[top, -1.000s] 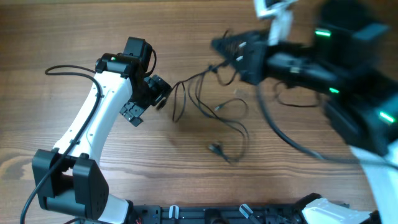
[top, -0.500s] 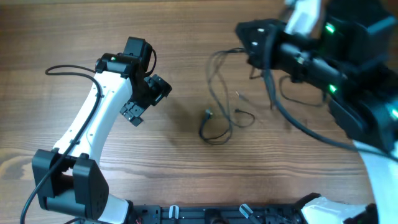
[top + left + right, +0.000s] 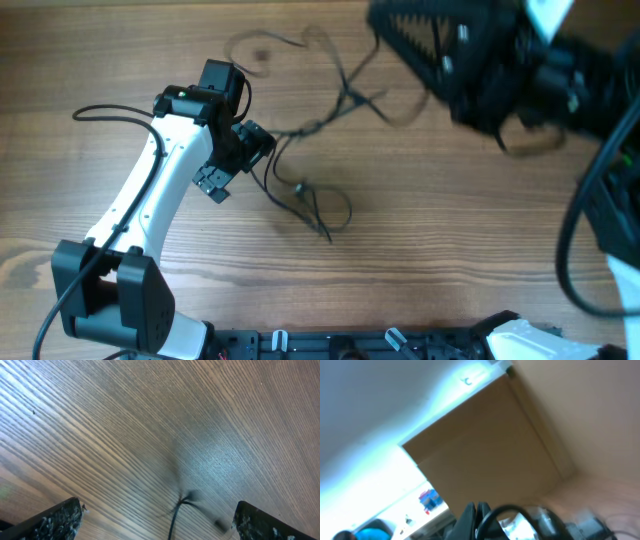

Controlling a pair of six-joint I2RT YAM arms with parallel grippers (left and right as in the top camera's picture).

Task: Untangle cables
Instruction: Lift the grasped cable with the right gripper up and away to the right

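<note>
Slack is what this step needs, judging from how the strands lie. The white-armed left gripper (image 3: 162, 520) has its jaws wide open, its dark fingertips (image 3: 57, 521) showing only at the lower corners of the wrist view. Between them one strand of the very thin black cables (image 3: 176, 510) lies blurred on the brown wood-grain table (image 3: 100, 420), near the middle of the gap and touched by neither pad. Seen from overhead, just beyond those jaws the cords curl into a loose loop with a small plug end (image 3: 300, 187). Farther off they run to a crossing (image 3: 350, 95) where several strands meet, and thin loops lie beyond that. Farthest from the left jaws, the black right gripper (image 3: 400, 35) hangs high above the table as a blur. Strands climb toward it, and its own wrist view shows its fingertips shut, with a black cable curving from them. To do this well, the left jaws should probably close squarely on the centred strand, low by the wood, and act as an anchor. The far side can then draw away along the cord rather than across it, so the crossing opens instead of tightening. Cord this thin may slip from the pads, and the plug end could catch in the loop.
</note>
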